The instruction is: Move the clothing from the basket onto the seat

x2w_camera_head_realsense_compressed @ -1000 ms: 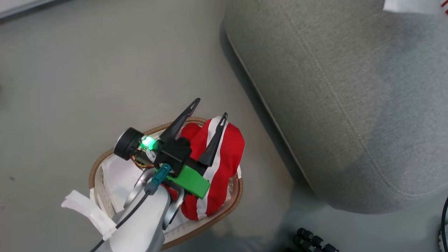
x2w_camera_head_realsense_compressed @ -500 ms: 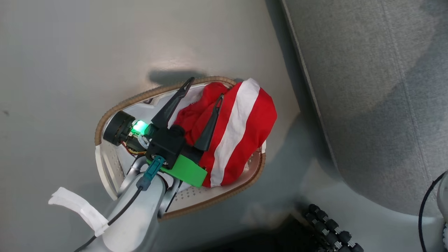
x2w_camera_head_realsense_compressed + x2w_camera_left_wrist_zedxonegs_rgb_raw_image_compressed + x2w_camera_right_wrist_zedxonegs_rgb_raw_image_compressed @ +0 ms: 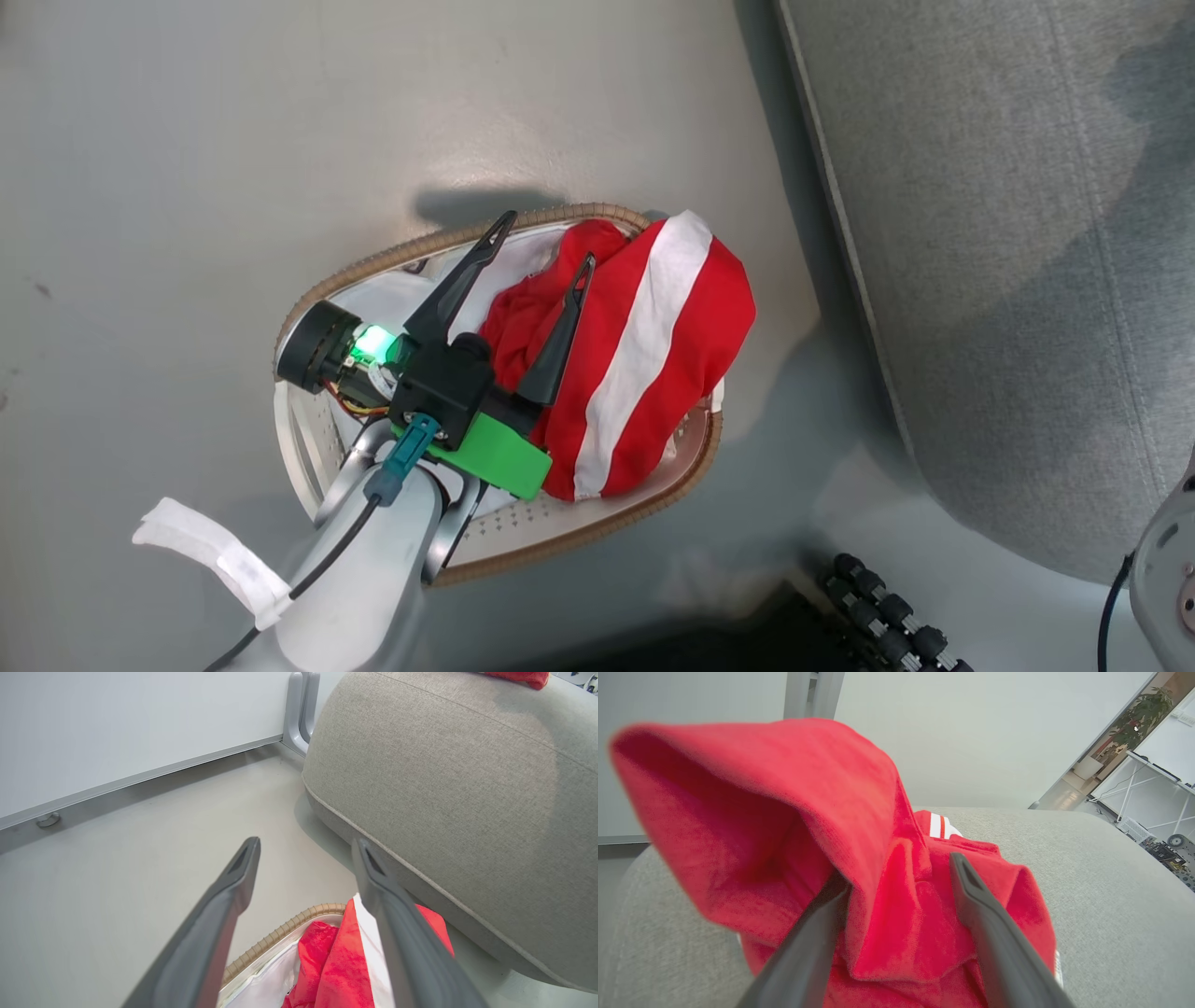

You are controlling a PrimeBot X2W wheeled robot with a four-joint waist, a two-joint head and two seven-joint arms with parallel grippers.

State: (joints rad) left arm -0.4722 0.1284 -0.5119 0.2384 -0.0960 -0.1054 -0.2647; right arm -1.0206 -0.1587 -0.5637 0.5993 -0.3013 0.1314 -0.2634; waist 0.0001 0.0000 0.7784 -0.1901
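From the head view, an oval white perforated plastic basket with a brown woven rim sits on a pale grey floor, just beside a large grey woven-fabric upholstered seat on its right.

A soft red garment with a broad white band lies bunched in the half of the basket nearer the seat. It bulges over the rim on that side.

The left tool hangs above the basket. Its two long dark fingers are spread apart, with nothing between them. One finger sits over the red cloth and the other over the plain white cloth liner. The garment therefore lies below the tool and slightly off toward the seat side. Its white band runs roughly the same way the fingers point.

The left wrist view agrees: the left tool is spread above the red fabric, with the seat close behind.

The right wrist view looks over the seat top. A second soft red garment with thin white stripes rests there. The right tool has its fingers apart, and a loose fold is draped over one of them.

The left arm is clearly the nearer one to the basket. The pickup likely needs a drop down and a small shift toward the seat.
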